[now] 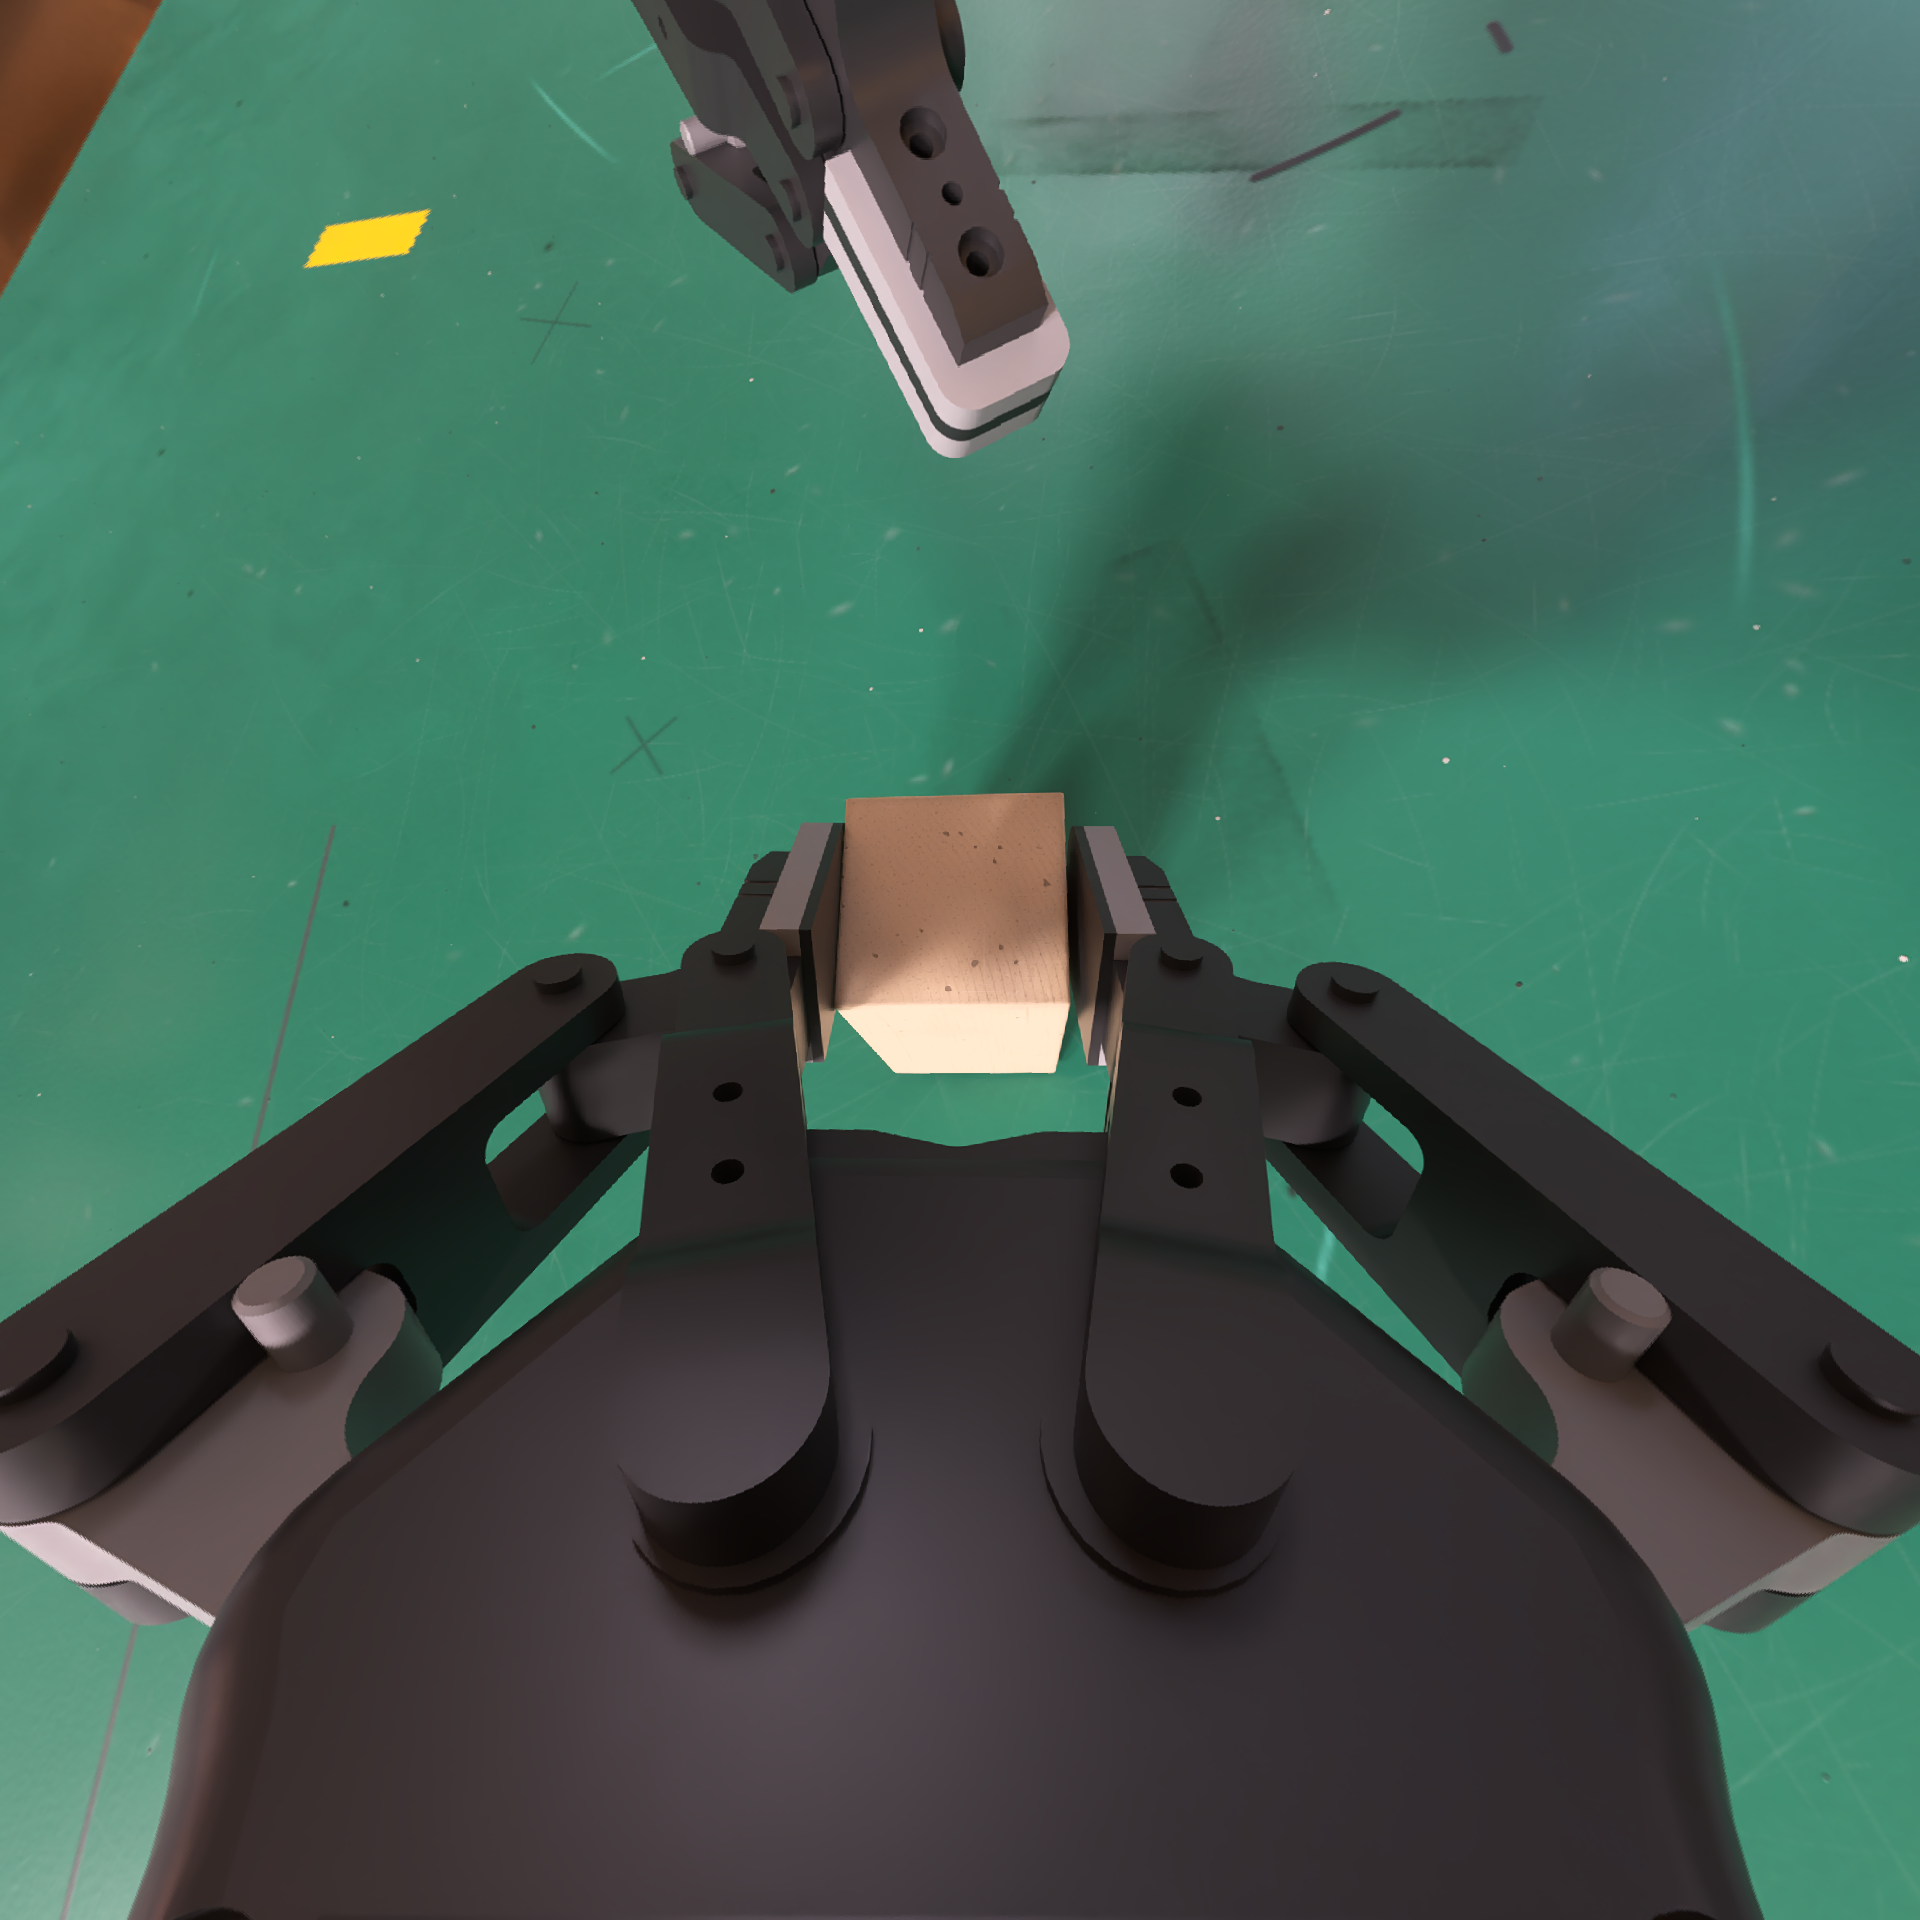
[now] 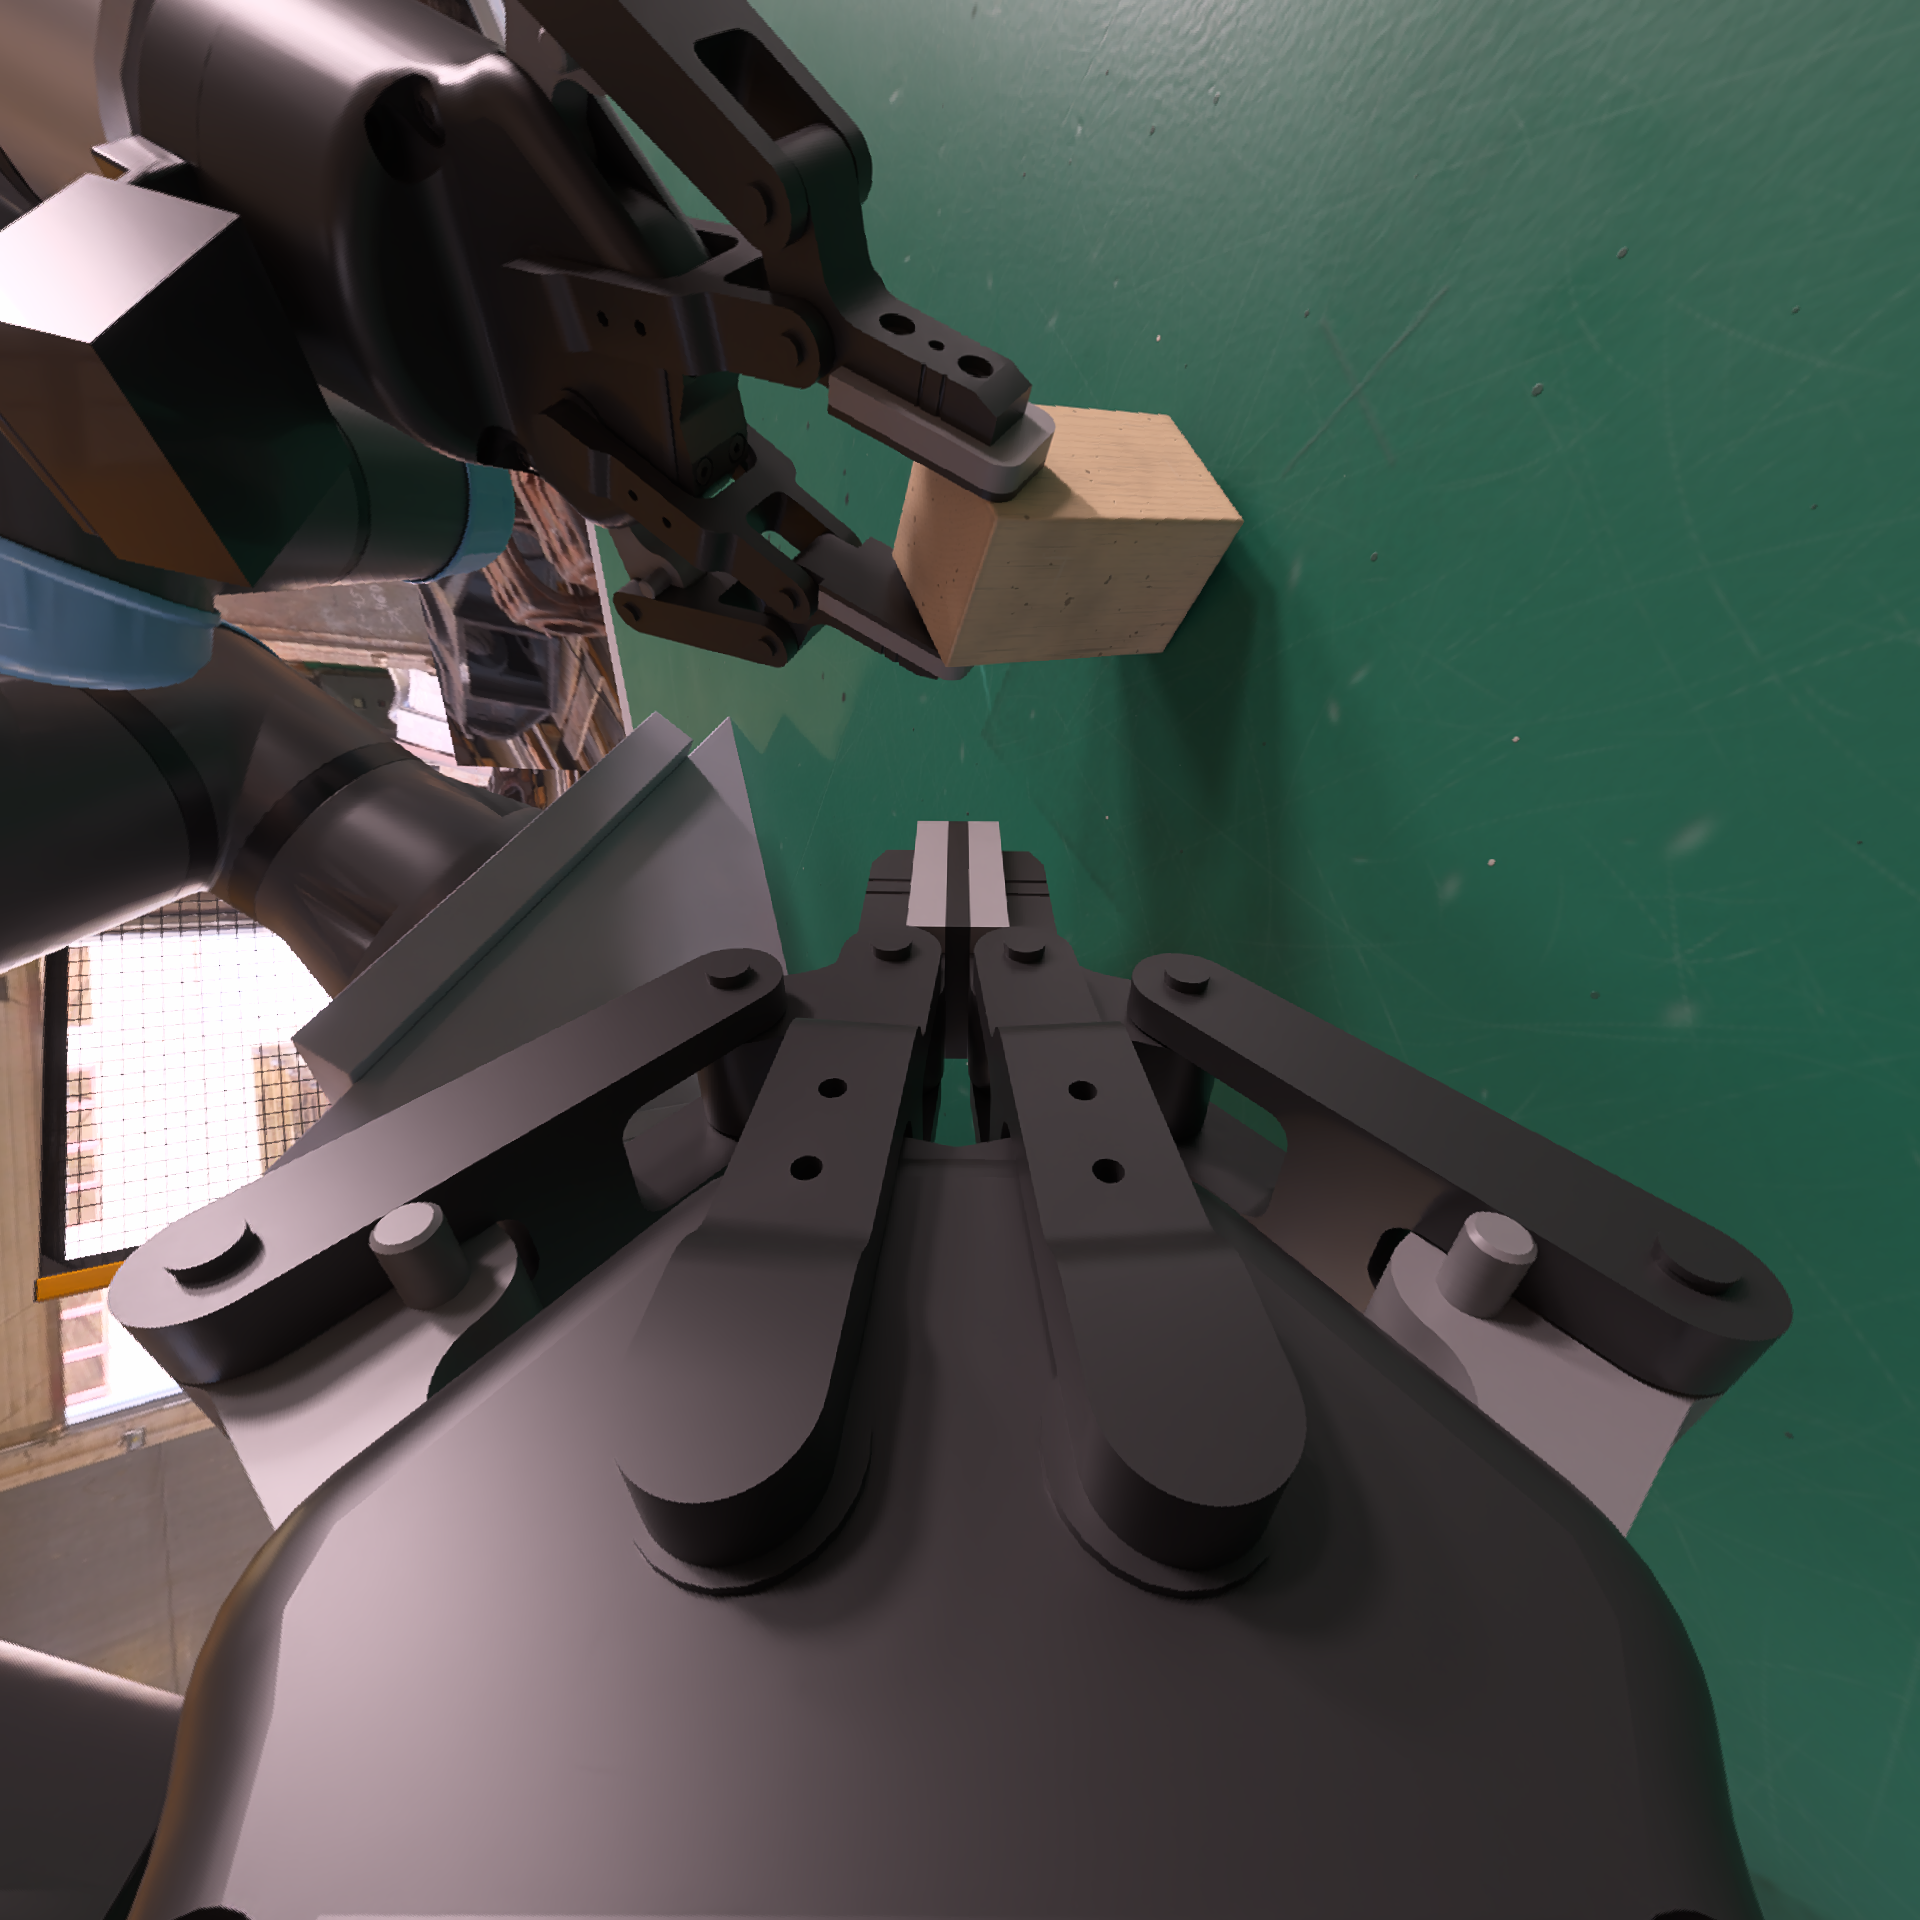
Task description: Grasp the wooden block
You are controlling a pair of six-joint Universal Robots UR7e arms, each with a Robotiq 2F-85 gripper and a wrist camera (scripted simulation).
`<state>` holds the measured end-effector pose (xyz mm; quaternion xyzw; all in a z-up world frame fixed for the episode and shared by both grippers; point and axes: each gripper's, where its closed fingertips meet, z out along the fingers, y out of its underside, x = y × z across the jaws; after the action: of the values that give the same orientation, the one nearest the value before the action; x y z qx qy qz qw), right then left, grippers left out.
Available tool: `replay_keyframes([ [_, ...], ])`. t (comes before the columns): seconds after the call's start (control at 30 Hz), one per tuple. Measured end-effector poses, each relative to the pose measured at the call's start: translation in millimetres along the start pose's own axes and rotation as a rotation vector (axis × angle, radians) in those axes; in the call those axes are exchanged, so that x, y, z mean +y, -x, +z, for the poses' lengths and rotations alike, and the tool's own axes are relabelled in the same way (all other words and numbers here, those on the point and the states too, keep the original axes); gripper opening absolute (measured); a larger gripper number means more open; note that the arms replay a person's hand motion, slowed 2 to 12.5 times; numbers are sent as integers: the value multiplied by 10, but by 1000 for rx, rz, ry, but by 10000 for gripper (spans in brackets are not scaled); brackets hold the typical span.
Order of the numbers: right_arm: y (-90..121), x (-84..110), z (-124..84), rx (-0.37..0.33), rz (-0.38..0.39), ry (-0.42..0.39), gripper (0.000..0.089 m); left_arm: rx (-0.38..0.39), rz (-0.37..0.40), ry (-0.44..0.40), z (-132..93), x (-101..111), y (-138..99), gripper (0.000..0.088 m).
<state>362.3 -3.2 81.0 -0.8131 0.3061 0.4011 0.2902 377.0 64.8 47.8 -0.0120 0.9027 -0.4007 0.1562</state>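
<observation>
The wooden block (image 1: 954, 925) is a pale cube on the green mat (image 1: 1455, 623). My left gripper (image 1: 954, 862) is shut on it, one pad flat against each of two opposite sides. In the right wrist view the block (image 2: 1091, 561) sits at the mat surface with the left gripper (image 2: 971, 556) clamped across its near end. My right gripper (image 2: 954, 873) is shut and empty, its pads pressed together, a short way off the block. It also shows in the left wrist view (image 1: 966, 405), hanging above the mat beyond the block.
A small yellow patch (image 1: 369, 237) lies on the mat at the far left. The mat's edge and brown floor (image 1: 42, 125) show at the top left. The left arm's body (image 2: 260, 364) fills the upper left of the right wrist view.
</observation>
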Motion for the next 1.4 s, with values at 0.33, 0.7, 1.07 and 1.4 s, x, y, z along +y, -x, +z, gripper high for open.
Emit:
replay_keyframes([
  [0.33,13,4,25,-10,3,3,0,-1,1,1,2,-1,1,373],
  [0.7,-1,7,33,-7,9,7,0,-2,4,2,3,-3,1,373],
  [1.07,-17,15,34,1,14,11,0,-3,6,2,4,-5,1,373],
  [1.4,-29,19,37,11,13,16,0,-4,8,3,4,-5,0,373],
])
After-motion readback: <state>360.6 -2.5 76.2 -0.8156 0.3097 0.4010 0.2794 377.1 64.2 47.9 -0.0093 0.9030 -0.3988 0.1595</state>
